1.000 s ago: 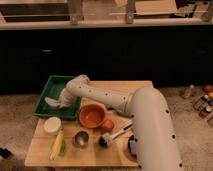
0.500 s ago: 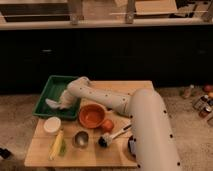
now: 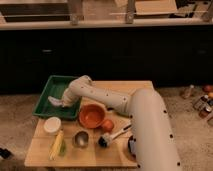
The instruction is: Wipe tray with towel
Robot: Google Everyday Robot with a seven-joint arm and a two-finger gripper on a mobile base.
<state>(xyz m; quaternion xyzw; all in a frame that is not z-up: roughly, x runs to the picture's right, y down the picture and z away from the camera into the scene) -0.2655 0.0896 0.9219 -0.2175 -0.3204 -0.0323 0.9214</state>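
A green tray sits at the back left of the wooden table. A whitish towel lies inside the tray near its front. My white arm reaches from the lower right across the table into the tray. My gripper is down in the tray at the towel's right end, holding it.
An orange bowl stands just right of the tray's front corner, under my arm. A small red-orange ball, a brush, a metal cup, a white cup and a corn cob lie along the table's front.
The gripper and towel have shifted slightly within the tray toward its right; the arm's pose is otherwise much the same.
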